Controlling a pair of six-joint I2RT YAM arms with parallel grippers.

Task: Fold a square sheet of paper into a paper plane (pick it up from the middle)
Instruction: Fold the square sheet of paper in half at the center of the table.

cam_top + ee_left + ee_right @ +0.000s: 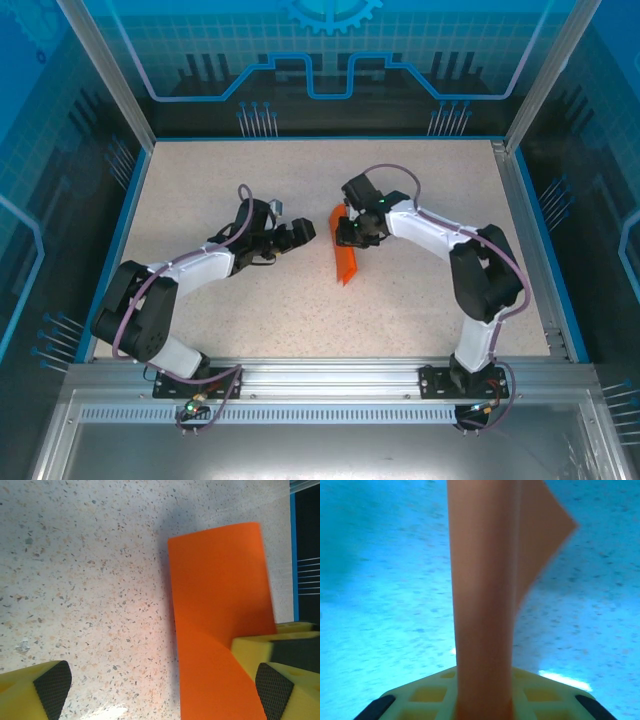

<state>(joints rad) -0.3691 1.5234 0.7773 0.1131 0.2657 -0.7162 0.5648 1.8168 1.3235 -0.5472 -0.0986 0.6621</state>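
Observation:
The orange sheet of paper [346,256] is folded into a narrow strip that ends in a point toward the near side, at the middle of the table. My right gripper [353,232] is near the middle of its length, shut on it. In the right wrist view the paper [482,580] rises straight out from between the yellow fingers [545,697] of that gripper [482,707]. My left gripper [303,233] stands open just left of the strip. In the left wrist view the paper [220,590] lies by the right fingertip [277,687], and the left gripper [162,690] touches nothing.
The speckled table [230,180] is bounded by a blue rim and metal frame posts [105,70] at the back corners. Both arms [470,270] reach in from the near rail [330,375] toward the centre.

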